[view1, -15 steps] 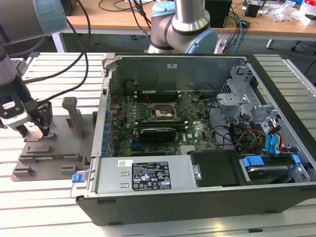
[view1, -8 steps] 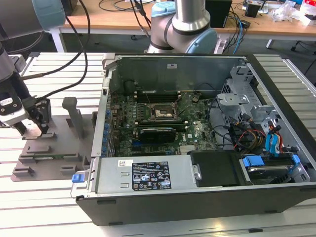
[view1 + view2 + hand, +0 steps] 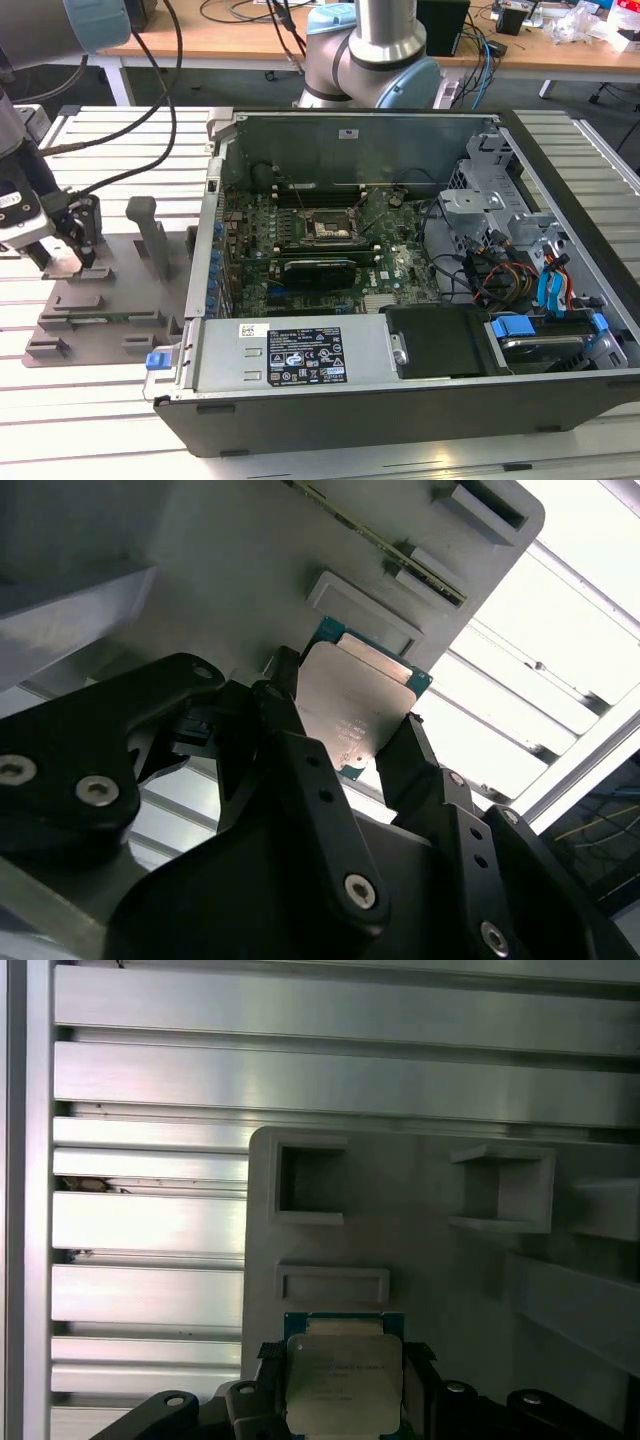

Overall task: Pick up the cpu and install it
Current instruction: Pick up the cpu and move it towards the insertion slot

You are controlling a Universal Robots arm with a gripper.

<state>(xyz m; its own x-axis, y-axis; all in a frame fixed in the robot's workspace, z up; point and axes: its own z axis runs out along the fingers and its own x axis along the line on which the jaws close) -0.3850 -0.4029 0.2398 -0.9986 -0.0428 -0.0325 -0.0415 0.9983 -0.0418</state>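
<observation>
The open case [image 3: 350,425] holds a motherboard [image 3: 250,265] with its socket [image 3: 328,228] open. Well apart, at the exterior view's left, the gripper [image 3: 65,262] hangs over a grey tray [image 3: 110,295]. Both wrist views give the close look: its fingers [image 3: 300,770] grip two opposite edges of the cpu [image 3: 355,705] over the tray. The case wall carries a printed label [image 3: 305,357]. The print on the cpu is too faint to read.

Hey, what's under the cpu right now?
The grey holder tray lies beneath the cpu, which the gripper clamps by two edges. The cpu covers the spot directly under it, so contact can't be judged.
</observation>
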